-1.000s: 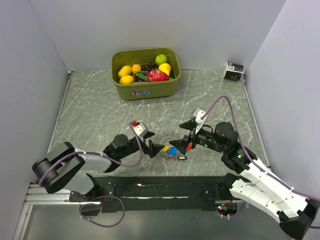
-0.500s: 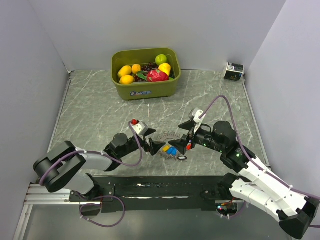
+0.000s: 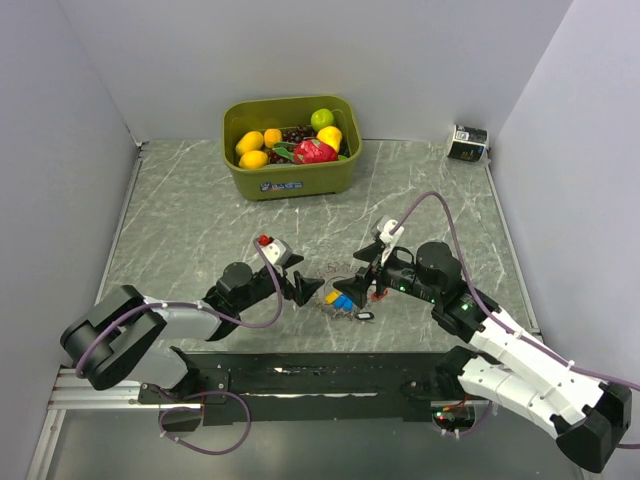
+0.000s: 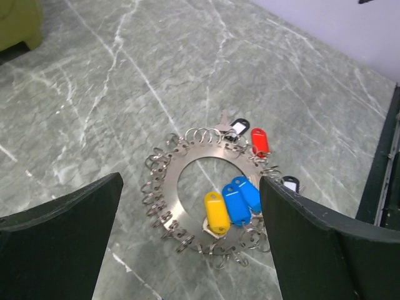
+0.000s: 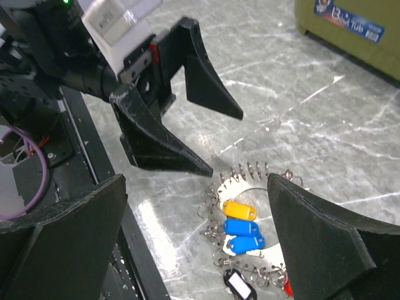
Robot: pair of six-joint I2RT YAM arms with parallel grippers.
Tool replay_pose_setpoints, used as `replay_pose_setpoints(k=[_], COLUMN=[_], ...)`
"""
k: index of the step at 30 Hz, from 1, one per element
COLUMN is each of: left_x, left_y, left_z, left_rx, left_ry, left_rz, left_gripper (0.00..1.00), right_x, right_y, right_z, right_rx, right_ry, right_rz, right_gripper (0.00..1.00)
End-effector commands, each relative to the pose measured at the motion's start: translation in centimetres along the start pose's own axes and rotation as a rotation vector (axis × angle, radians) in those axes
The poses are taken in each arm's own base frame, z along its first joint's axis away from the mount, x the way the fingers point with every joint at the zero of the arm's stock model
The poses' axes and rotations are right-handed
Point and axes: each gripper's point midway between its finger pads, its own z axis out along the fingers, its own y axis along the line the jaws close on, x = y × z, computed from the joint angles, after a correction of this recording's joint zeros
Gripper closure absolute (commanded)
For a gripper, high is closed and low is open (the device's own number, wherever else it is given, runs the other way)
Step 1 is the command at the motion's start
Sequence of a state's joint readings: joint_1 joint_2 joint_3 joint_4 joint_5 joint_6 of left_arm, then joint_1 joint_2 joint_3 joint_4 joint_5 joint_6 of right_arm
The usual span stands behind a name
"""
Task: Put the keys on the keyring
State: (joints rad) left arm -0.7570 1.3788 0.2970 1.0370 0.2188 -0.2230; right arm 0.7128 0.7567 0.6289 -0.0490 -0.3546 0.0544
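Beside the keyring point(image 4: 195, 154), left gripper point(image 4: 190, 181) and right gripper point(image 5: 197, 181) wide open, empty

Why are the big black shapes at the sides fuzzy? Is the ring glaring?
Left wrist view: the left fingers sit near the lens, so they blur; the keyring is sharp, little glare. Right wrist view: the right fingers blur too; the left gripper is crisp.

Left end effector nearer the keys point(image 3: 343, 300)

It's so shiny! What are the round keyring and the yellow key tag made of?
The keyring looks like bare polished metal, probably steel: silvery, mirror-like glints. The yellow key tag looks like smooth plastic: solid colour, soft gloss, rounded edges.
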Motion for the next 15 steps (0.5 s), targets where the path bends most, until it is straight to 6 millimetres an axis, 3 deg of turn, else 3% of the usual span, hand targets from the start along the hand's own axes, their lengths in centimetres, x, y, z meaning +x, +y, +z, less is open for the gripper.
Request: replay_pose_setpoints(k=[1,7,15], left_x=[-1.7,-2.3,-6.8], left_y=[0.6,1.5,2.0], left_z=[0.1,-0.5,-2.1], left_rx=[-0.028,-0.076,-0.131], left_ry=[-0.046,-0.049,-0.126], left_rz=[-0.007,-0.003,0.068], left_gripper=[0.04,0.04,0.04], right_x=[-1.3,-1.7,-3.1], right_y=[-0.5,-0.4,-0.1], right_z=[0.3,0.4,0.9], right_rx=[0.026,0.021,-0.001], right_ry=[-0.053,-0.067,-0.073], right_rz=[-0.011,-0.005,-0.019], right_gripper=[0.0,0.0,0.0])
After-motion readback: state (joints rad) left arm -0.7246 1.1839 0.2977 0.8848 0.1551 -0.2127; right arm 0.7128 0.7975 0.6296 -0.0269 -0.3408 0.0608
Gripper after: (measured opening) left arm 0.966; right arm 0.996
